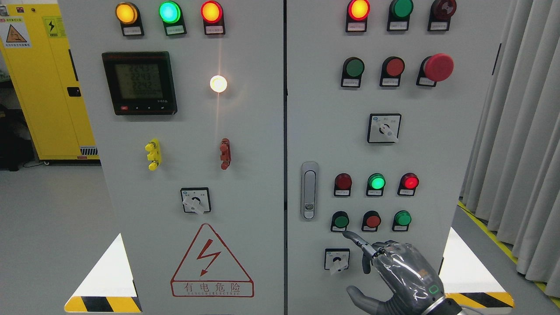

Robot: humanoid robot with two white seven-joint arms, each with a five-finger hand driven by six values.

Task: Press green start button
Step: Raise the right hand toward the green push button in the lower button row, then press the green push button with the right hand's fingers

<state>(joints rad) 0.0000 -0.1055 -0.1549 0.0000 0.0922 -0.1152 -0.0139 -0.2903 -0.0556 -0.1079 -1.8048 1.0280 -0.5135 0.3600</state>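
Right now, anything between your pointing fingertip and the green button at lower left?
Nothing: head view shows right hand index fingertip just below green button, only bare panel between.

Green button (340, 220) — pale grey cabinet (280, 175)

This is an industrial electrical room or training lab. A tall grey double-door metal control cabinet (245, 131) fills the view, studded with round coloured indicator lamps and push buttons. On its left door sit a black digital power meter (139, 83) and, lower down, a red triangular lightning-bolt hazard sign (211, 261). To the cabinet's left stands a yellow metal safety cabinet (43, 83); to its right hang grey pleated curtains (516, 131). Yellow-and-black hazard tape (103, 303) marks the grey floor at its base.
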